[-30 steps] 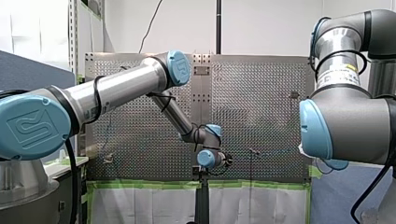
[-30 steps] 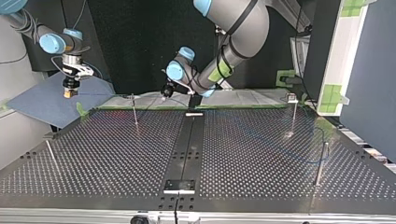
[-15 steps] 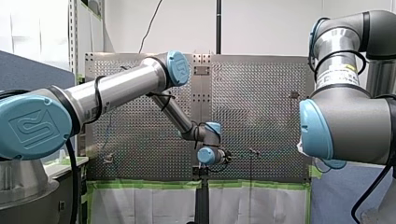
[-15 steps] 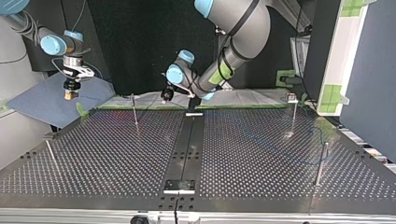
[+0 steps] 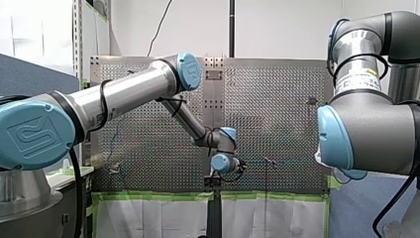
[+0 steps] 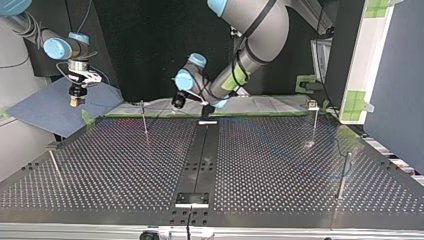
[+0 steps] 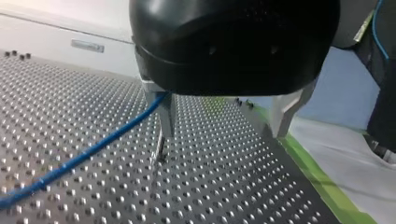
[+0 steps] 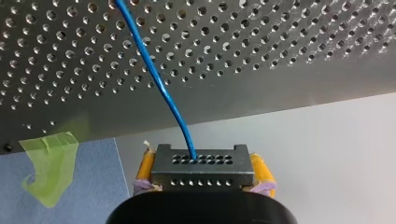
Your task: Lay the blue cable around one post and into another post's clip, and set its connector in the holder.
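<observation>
right gripper clamps the connector; left gripper stands open, blue cable vanishing under its body

Perforated counter is carrying thin upright posts, well apart. A blue cable is trailing onto it; green tape is lining one edge.

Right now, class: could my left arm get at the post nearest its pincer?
Likely yes. The left pincer hangs open close to that post, with nothing standing between them; the cable runs by one finger.
</observation>
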Action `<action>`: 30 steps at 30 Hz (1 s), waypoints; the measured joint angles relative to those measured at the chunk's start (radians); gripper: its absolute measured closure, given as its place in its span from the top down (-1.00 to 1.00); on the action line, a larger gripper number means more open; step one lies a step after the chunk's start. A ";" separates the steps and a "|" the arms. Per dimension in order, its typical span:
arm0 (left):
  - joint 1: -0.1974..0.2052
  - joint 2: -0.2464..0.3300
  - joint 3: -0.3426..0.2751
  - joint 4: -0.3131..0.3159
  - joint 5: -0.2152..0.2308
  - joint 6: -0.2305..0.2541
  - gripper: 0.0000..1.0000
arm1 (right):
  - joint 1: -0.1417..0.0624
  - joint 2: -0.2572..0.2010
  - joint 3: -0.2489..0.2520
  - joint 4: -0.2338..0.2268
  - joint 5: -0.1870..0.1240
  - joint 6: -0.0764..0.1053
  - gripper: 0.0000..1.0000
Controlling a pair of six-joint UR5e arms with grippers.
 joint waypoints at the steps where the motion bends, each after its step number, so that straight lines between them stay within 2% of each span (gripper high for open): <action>1: -0.003 0.004 0.001 -0.007 0.004 0.007 1.00 | 0.001 0.000 0.000 -0.001 -0.002 0.000 -1.00; 7: -0.023 0.029 0.001 -0.052 0.045 0.051 1.00 | 0.010 0.000 0.000 -0.002 -0.033 -0.001 -1.00; 12: -0.040 0.046 -0.022 -0.090 0.060 0.088 1.00 | 0.015 0.001 0.000 0.000 -0.058 0.000 -1.00; 21: -0.050 0.096 -0.097 -0.057 0.080 0.100 1.00 | 0.025 0.002 0.000 0.009 -0.066 -0.001 -1.00; 30: -0.081 0.102 -0.161 -0.050 0.101 0.099 1.00 | 0.032 0.004 0.000 0.015 -0.085 0.002 -1.00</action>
